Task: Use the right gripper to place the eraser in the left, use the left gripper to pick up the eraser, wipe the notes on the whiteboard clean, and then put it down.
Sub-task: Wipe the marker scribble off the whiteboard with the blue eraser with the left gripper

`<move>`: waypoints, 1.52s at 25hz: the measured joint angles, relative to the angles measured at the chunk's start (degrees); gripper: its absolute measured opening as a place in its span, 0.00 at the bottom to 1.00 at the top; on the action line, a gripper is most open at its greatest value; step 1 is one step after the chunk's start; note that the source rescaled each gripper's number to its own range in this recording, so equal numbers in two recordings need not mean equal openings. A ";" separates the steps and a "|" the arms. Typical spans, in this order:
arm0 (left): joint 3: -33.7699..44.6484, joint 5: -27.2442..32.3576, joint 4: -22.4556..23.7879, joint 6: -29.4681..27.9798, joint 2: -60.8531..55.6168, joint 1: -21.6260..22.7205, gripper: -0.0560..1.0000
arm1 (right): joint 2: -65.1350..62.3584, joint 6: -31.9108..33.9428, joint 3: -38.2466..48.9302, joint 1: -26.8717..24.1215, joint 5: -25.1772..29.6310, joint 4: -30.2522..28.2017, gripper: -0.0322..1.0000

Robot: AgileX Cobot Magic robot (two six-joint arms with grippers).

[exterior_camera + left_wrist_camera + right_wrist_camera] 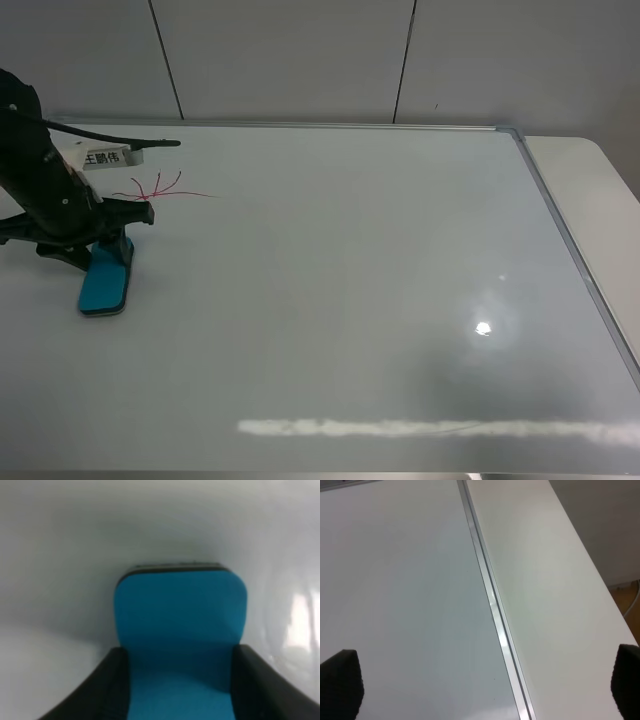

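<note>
The teal-blue eraser rests on the whiteboard at its left side, just below the red notes. My left gripper stands over the eraser's far end, next to the notes. In the left wrist view the eraser sits between my two black fingers, which press against both its sides, its dark felt base on the board. My right gripper is open and empty over the board's right frame; it is out of the high view.
The board's silver frame runs along its right edge, with a strip of white table beyond it and the floor past that. A white tag and a black cable hang at my left arm. A grey wall stands behind.
</note>
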 joint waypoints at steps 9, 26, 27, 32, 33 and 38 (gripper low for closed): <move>-15.12 9.03 0.00 6.60 0.32 6.05 0.08 | 0.00 0.00 0.00 0.00 0.00 0.00 1.00; -41.92 16.03 -3.36 15.85 22.31 14.49 0.08 | 0.00 0.00 0.00 0.00 0.00 0.00 1.00; -42.61 16.15 -3.55 16.04 23.48 14.49 0.08 | 0.00 0.00 0.00 0.00 0.00 0.00 1.00; -43.55 16.44 -4.20 17.52 26.75 14.49 0.08 | 0.00 0.00 0.00 0.00 0.00 0.00 1.00; -43.81 16.58 -4.31 17.92 26.94 14.49 0.08 | 0.00 0.00 0.00 0.00 0.00 0.00 1.00; -44.13 16.90 -4.41 18.37 27.39 14.03 0.08 | 0.00 0.00 0.00 0.00 0.00 0.00 1.00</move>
